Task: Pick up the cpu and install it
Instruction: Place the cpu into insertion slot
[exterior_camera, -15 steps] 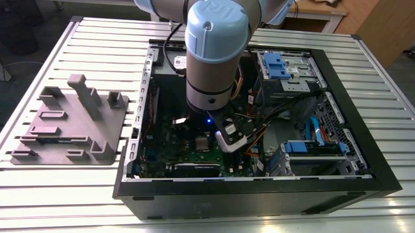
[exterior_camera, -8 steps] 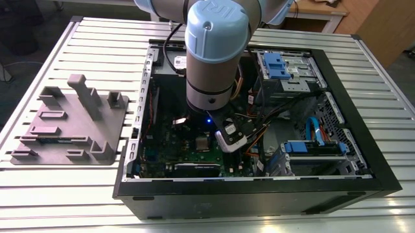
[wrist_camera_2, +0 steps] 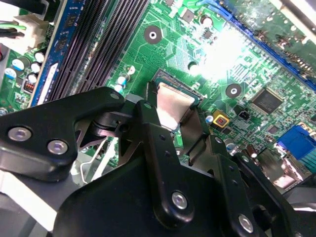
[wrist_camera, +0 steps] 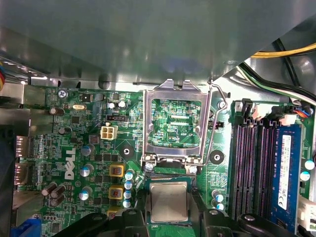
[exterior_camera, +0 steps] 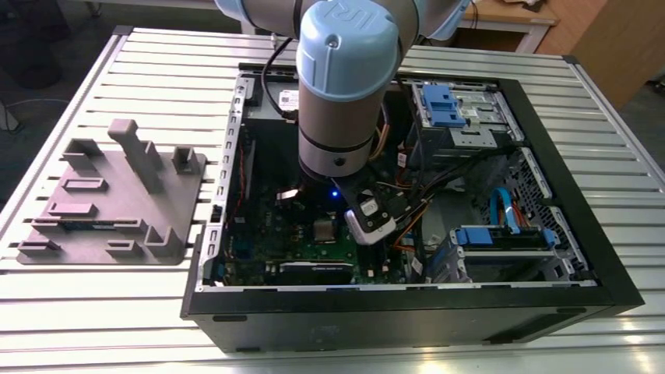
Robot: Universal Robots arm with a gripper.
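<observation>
Two black fingers (wrist_camera_2: 157, 143) of the gripper (wrist_camera: 169, 200) stand a narrow way apart and are closing on the cpu (wrist_camera: 169, 201), one beside each of two opposite edges, but the jaws are not yet clamped on the chip's width. In the second wrist view the gripper (wrist_camera_2: 174, 116) shows the same: the cpu (wrist_camera_2: 173, 103) lies between the fingertips, its silvery top catching the light, with the black linkage plates and their screws spreading out behind it.

The cpu is at the socket on the green motherboard (wrist_camera: 74, 148), with a strip of the socket's edge showing past its free sides. Whether it is fully seated I cannot tell. Just beside it the silver socket frame (wrist_camera: 147, 123) is swung open and stands up off the board, the board visible through its window, and the thin wire lever (wrist_camera: 212, 128) runs along the frame's side. Near the socket lie the long black memory slots (wrist_camera: 252, 163), and beyond them a blue memory stick (wrist_camera: 286, 168) with a white label.

In the exterior view the arm (exterior_camera: 338, 93) reaches down into the open computer case (exterior_camera: 582, 234), which lies on its side on the slatted metal table (exterior_camera: 624, 343). The grey plastic tray (exterior_camera: 104, 195) sits on the table at the exterior view's left, well apart from the case's socket area
</observation>
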